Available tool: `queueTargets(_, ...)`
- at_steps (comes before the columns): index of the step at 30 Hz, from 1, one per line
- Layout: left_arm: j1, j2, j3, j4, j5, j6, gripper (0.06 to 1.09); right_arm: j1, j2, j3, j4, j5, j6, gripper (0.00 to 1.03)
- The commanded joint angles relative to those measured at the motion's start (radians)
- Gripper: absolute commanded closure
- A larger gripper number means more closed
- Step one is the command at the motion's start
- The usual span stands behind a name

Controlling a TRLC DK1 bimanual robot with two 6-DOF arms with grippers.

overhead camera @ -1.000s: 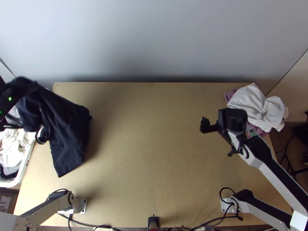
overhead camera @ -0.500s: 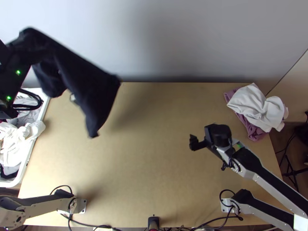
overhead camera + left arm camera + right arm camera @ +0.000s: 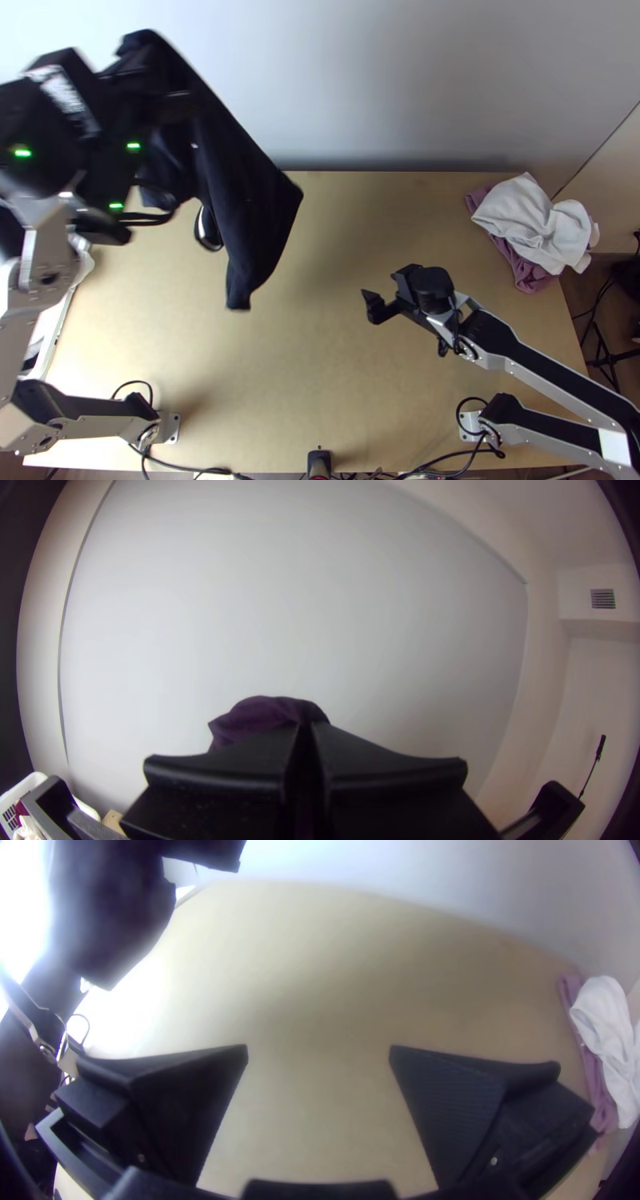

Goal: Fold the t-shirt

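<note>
Left gripper [image 3: 164, 102]: clamped on the dark fabric t-shirt [image 3: 240, 184], which hangs in loose folds above the far left part of the light wooden table [image 3: 320, 360]. Right gripper [image 3: 382, 290]: wide, above the table, right of its centre.

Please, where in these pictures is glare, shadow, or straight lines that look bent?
Right wrist view: white glare behind the left arm and on the table near it; top view: soft shadow on the table, right of the dark t-shirt; left wrist view: pale wall panel with bowed edges.
</note>
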Motion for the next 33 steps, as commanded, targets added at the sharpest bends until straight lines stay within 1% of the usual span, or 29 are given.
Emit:
queueTargets(1, -0.124, 0.088, -0.001, 0.180, -0.090, 0.096, 1.05, 0.069, 0.103, 0.085, 0.054, -0.030, 0.008, 0.04)
queueTargets(3, -0.141, 0.109, -0.003, 0.189, -0.110, 0.104, 1.05, 0.089, 0.122, 0.114, 0.052, -0.028, -0.007, 0.04)
queueTargets(6, -0.159, 0.138, -0.012, 0.226, -0.148, 0.154, 1.05, 0.095, 0.126, 0.140, 0.051, -0.028, -0.015, 0.04)
queueTargets(12, -0.138, 0.146, -0.113, 0.303, -0.149, 0.190, 1.05, 0.097, 0.109, 0.146, 0.046, -0.030, -0.010, 0.04)
queueTargets(17, -0.132, 0.144, -0.194, 0.431, -0.149, 0.237, 1.05, 0.098, 0.073, 0.140, 0.017, -0.042, -0.004, 0.04)
queueTargets(24, -0.149, 0.166, -0.194, 0.496, -0.157, 0.268, 1.05, 0.098, 0.034, 0.112, 0.014, -0.043, -0.005, 0.04)
queueTargets(27, -0.156, 0.177, -0.194, 0.528, -0.175, 0.305, 1.05, 0.104, 0.031, 0.105, 0.014, -0.050, -0.001, 0.04)
queueTargets(30, -0.165, 0.187, -0.194, 0.562, -0.194, 0.341, 1.05, 0.117, 0.033, 0.100, 0.014, -0.083, 0.007, 0.04)
queueTargets(33, -0.173, 0.197, -0.194, 0.586, -0.200, 0.372, 1.05, 0.138, 0.036, 0.105, 0.017, -0.086, -0.010, 0.04)
